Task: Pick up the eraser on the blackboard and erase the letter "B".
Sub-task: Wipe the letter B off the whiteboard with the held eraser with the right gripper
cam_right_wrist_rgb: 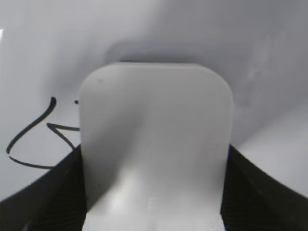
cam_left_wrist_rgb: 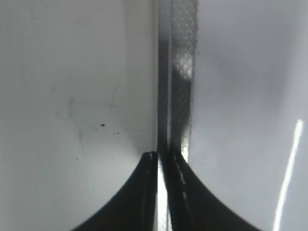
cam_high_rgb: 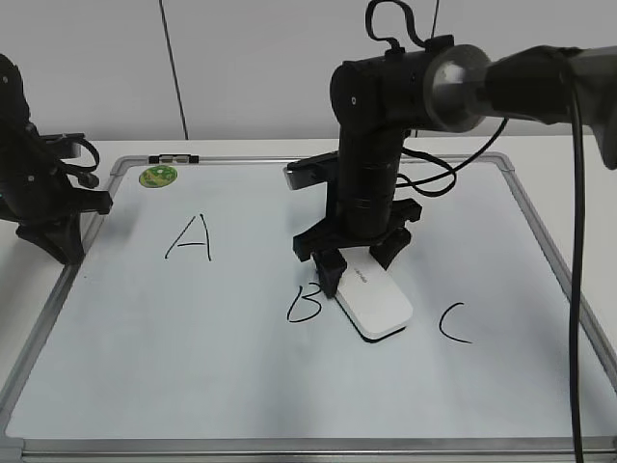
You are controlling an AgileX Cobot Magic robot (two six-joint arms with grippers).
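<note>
The white eraser [cam_high_rgb: 376, 301] lies on the whiteboard [cam_high_rgb: 241, 386], just right of the black letter "B" [cam_high_rgb: 304, 304]. My right gripper [cam_high_rgb: 362, 260] is shut on the eraser's far end, a finger on each long side. In the right wrist view the eraser [cam_right_wrist_rgb: 154, 144] fills the middle between the dark fingers, with part of the "B" [cam_right_wrist_rgb: 33, 139] at its left. My left gripper [cam_high_rgb: 63, 246] is shut and empty over the board's left frame [cam_left_wrist_rgb: 178, 72].
A black "A" [cam_high_rgb: 190, 238] is at the left and a black "C" [cam_high_rgb: 453, 323] at the right. A round green magnet [cam_high_rgb: 156, 177] and a black marker [cam_high_rgb: 174, 158] sit at the board's far left corner.
</note>
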